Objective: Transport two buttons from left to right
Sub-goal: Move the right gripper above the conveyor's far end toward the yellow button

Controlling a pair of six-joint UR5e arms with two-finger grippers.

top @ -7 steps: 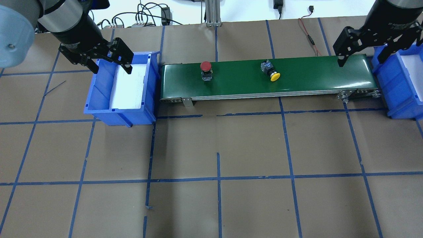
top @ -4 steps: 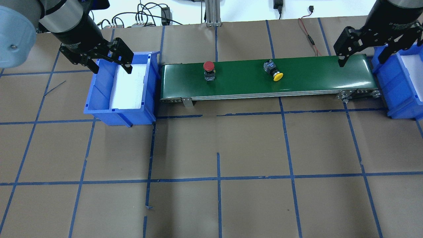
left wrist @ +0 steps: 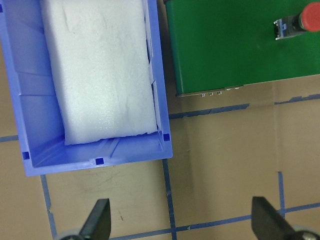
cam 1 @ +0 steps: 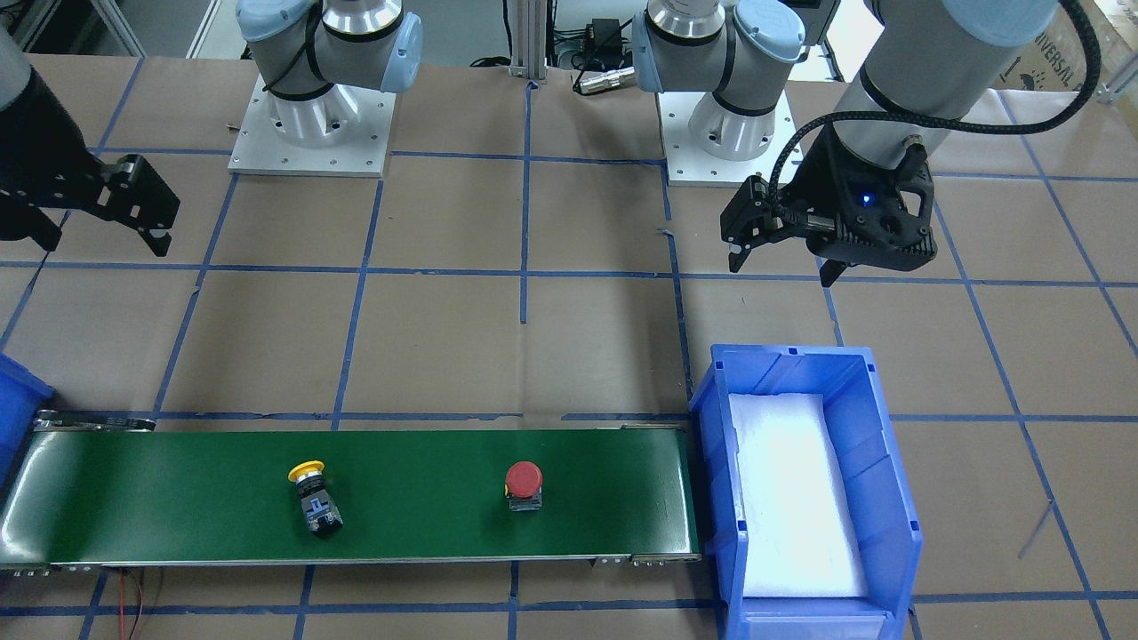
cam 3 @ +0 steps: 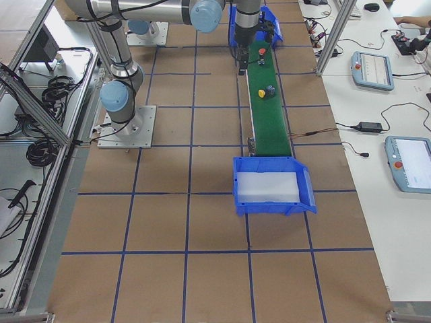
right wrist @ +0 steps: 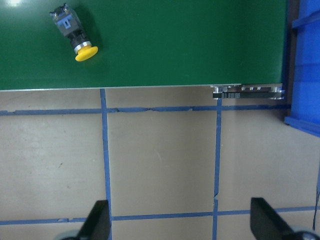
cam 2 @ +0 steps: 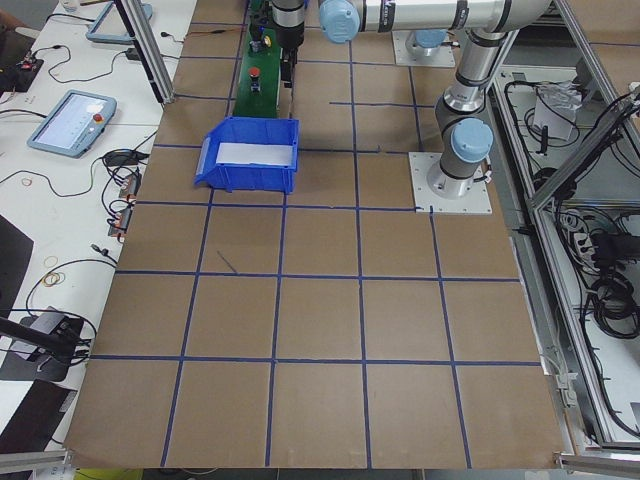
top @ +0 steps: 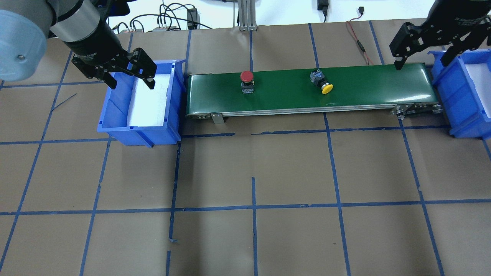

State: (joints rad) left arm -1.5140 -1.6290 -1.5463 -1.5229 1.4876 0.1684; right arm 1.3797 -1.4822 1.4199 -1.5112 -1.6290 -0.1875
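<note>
Item one, red button (top: 247,78): stands cap-up on the green belt (top: 364,82), toward its left end. Item two, yellow button (top: 322,83): lies on its side near the belt's middle, cap toward the robot. Both look to me like hard, light plastic, rigid and not fragile. I judge the domed caps slippery, so I would pinch each across its squarish body. Left claw (top: 132,83): spread wide, holding nothing, raised by the left bin (top: 115,115). Right claw (top: 422,63): spread wide, empty, raised near the belt's right end beside the right bin (top: 448,88).
</note>
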